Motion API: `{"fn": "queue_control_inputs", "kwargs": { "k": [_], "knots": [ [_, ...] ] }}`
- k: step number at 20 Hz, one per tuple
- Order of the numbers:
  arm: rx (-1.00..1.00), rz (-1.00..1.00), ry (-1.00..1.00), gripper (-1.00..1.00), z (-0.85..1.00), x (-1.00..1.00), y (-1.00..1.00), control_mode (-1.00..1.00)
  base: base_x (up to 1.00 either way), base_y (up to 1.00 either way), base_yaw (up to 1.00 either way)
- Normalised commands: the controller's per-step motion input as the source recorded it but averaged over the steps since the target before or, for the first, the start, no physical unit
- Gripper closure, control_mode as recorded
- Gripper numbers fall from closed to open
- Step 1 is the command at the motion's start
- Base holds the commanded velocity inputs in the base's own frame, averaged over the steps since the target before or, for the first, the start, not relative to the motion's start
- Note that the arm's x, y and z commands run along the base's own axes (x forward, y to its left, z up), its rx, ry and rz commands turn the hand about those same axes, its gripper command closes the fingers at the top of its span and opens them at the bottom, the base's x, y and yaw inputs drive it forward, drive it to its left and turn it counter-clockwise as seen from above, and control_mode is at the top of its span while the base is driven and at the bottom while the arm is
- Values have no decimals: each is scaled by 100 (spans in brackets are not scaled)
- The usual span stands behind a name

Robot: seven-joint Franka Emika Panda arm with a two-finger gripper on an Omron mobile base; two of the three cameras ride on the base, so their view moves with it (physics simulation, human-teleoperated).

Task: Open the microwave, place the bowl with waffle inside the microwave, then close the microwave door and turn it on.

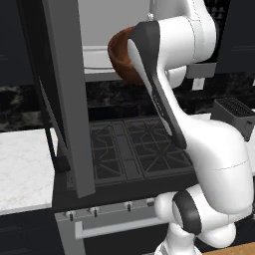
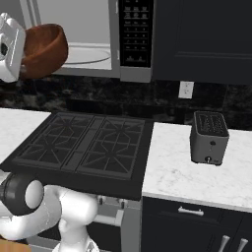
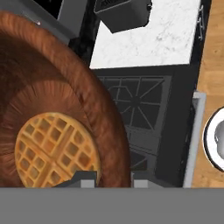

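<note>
Right above my fingertips, in the hand view, lies the waffle (image 3: 54,149), golden with a grid pattern, flat on the bottom of the bowl (image 3: 65,87). My gripper (image 3: 113,178) is clamped on the bowl's rim: one tip is inside, just next to the waffle, and the other is outside the brown wall.

I hold the bowl (image 1: 124,56) high in the air, in front of the open microwave (image 2: 125,42). From the right base view the bowl (image 2: 43,49) is tilted a little and hangs at the mouth of the light grey cavity, near the round turntable (image 2: 88,55). I cannot tell whether the bowl is already partly inside or just before the opening. The black button panel (image 2: 135,32) is beyond the bowl, on the far side of the cavity from my hand.

The microwave door (image 1: 64,94) is swung wide open and stands out toward the base, beside my arm.

Well below my gripper is the black stove (image 2: 83,147) with its grates. Further off, on the white marble counter (image 2: 192,172), stands a small dark grey toaster (image 2: 209,138), well apart from the bowl.
</note>
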Motion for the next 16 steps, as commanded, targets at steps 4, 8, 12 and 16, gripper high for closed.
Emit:
{"fn": "queue_control_inputs", "kwargs": {
  "k": [4, 8, 12, 16],
  "knots": [
    [2, 0, -7, 100, 0, 100, 28, -100, 0, 0, 0],
    [4, 0, -9, 100, 0, 99, 5, -100, 0, 0, 0],
    [3, 0, -2, 100, 0, 100, 0, -100, 0, 0, 0],
    [0, 0, 0, 100, -11, 100, 1, -100, 0, 0, 0]
  ]
}}
